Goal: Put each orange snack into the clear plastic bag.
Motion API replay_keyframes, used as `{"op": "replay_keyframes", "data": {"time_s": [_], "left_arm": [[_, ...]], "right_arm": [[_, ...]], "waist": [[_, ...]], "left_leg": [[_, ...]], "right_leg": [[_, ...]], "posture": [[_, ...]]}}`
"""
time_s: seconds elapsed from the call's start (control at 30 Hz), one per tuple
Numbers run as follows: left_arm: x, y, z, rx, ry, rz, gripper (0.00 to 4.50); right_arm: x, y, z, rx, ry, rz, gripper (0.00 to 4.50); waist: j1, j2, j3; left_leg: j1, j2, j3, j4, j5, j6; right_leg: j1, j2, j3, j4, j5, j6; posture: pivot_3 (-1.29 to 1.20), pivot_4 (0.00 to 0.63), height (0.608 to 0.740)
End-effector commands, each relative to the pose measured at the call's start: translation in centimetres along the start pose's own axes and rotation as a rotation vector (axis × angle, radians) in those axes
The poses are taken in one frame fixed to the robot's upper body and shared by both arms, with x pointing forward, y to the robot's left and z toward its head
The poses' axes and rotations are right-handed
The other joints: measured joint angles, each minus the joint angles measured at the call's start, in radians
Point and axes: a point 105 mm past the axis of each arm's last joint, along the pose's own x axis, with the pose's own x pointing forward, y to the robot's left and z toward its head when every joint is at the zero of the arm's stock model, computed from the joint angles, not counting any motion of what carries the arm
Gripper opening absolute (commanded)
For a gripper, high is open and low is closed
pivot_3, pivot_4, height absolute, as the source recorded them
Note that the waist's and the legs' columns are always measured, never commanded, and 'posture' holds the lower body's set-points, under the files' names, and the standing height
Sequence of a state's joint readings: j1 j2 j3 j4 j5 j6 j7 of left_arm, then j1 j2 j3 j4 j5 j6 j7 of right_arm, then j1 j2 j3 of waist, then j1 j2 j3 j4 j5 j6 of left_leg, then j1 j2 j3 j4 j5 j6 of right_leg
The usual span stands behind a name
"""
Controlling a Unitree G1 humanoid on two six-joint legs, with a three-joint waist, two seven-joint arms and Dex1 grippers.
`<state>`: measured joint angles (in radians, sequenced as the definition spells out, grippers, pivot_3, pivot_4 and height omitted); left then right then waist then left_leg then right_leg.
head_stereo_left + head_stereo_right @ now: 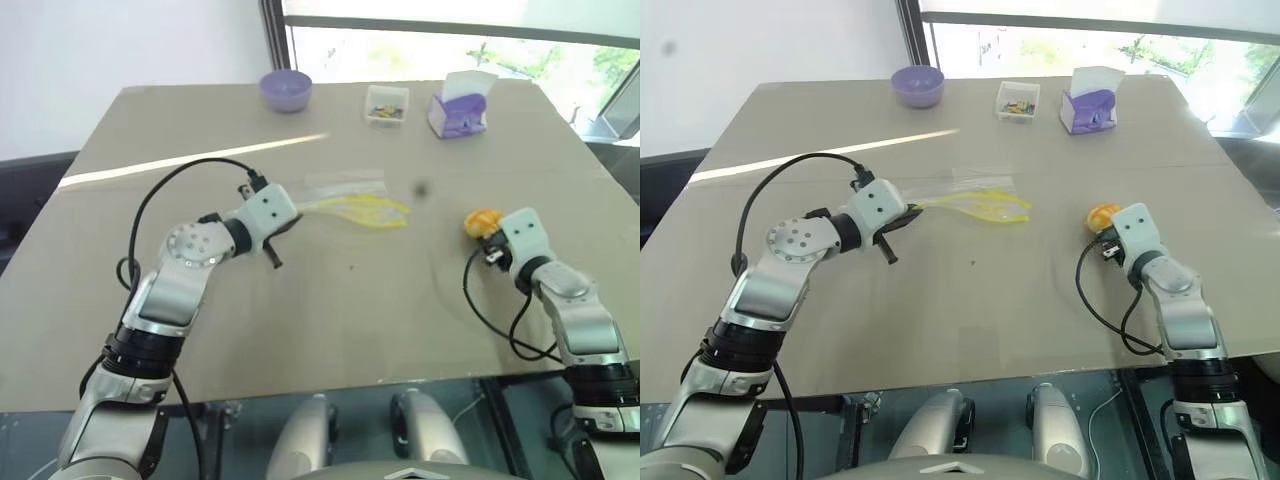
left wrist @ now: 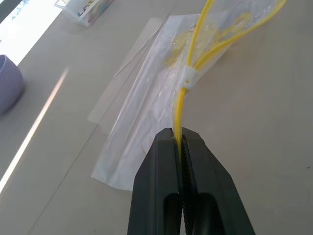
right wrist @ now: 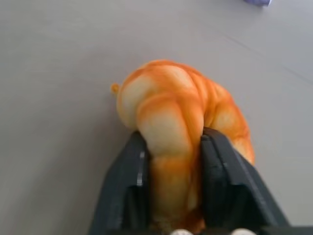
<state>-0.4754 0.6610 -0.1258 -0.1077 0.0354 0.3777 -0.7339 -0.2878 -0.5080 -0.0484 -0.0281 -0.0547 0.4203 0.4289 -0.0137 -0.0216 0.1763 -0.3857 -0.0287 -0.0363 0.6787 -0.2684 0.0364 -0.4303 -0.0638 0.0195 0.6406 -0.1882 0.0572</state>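
Snack [image 3: 176, 122]: one, squeezed between right gripper [image 3: 172, 147] fingers at table's [image 1: 330, 300] right side.
Bag [image 2: 161, 93]: one, flat on table mid-left, yellow seal strip pinched in shut left gripper [image 2: 180, 142]. Beyond, along far edge: one purple bowl [image 1: 286, 90], one clear box [image 1: 386, 105] of coloured bits, one purple-and-white tissue box [image 1: 459, 104].

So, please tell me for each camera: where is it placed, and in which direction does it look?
Left and right eye views: on the head, looking forward and down over the table; both arms show.
Left wrist view: on the left wrist, along the left gripper, shut on the clear plastic bag.
Right wrist view: on the right wrist, along the right gripper, squeezing the orange snack.
Both eye views share the same scene, including the purple bowl.
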Motion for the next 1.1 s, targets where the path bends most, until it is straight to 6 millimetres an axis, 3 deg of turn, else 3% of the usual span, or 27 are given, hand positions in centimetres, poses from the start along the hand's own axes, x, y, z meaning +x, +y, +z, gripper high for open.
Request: {"op": "replay_keyframes", "data": {"time_s": [0.03,0.17,0.3,0.4,0.63,1.1], "left_arm": [[-0.4,1.2,1.7,0.004,-0.055,0.048,0.00],[-0.3,1.3,1.9,-0.024,-0.048,0.048,0.00],[-0.1,1.4,2.2,-0.031,-0.048,0.047,0.00],[0.0,1.3,2.7,-0.021,-0.063,0.046,0.00],[-0.2,0.3,3.3,0.015,-0.096,0.018,0.00],[-1.2,-2.8,4.1,0.194,-0.204,-0.076,0.00]], "right_arm": [[-0.8,0.9,4.0,-0.084,-0.169,0.073,0.97],[-2.8,3.9,8.8,-0.097,-0.336,0.298,0.97],[-4.2,6.7,10.8,-0.129,-0.393,0.487,0.97],[-4.2,7.7,11.6,-0.140,-0.412,0.532,0.97],[-2.1,9.4,12.9,-0.151,-0.434,0.561,0.97],[1.3,11.1,13.5,-0.184,-0.422,0.592,0.97]], "waist": [[-0.001,0.000,0.000],[-0.005,0.001,0.001],[-0.002,0.001,0.001],[-0.001,0.001,0.001],[-0.001,0.001,0.001],[0.000,0.001,0.001]], "left_leg": [[0.000,0.000,0.000,0.000,0.000,0.000],[0.000,0.001,0.001,0.000,0.000,0.000],[0.000,0.002,0.001,0.000,0.000,0.000],[0.000,0.002,0.001,0.000,0.000,0.000],[0.000,0.002,0.001,0.000,0.000,0.000],[-0.001,0.002,0.001,0.000,0.000,0.000]], "right_leg": [[0.000,0.000,0.000,0.000,0.000,0.000],[-0.001,0.001,0.001,0.001,0.000,0.000],[-0.001,0.001,0.000,0.000,0.000,0.000],[-0.001,0.001,0.000,0.000,0.000,0.000],[-0.001,0.001,0.001,0.000,0.000,0.000],[-0.002,0.000,0.000,-0.001,0.000,0.000]], "posture": [[0.00,0.150,0.740],[0.00,0.150,0.740],[0.00,0.150,0.740],[0.00,0.150,0.740],[0.00,0.150,0.740],[0.00,0.150,0.740]]}}
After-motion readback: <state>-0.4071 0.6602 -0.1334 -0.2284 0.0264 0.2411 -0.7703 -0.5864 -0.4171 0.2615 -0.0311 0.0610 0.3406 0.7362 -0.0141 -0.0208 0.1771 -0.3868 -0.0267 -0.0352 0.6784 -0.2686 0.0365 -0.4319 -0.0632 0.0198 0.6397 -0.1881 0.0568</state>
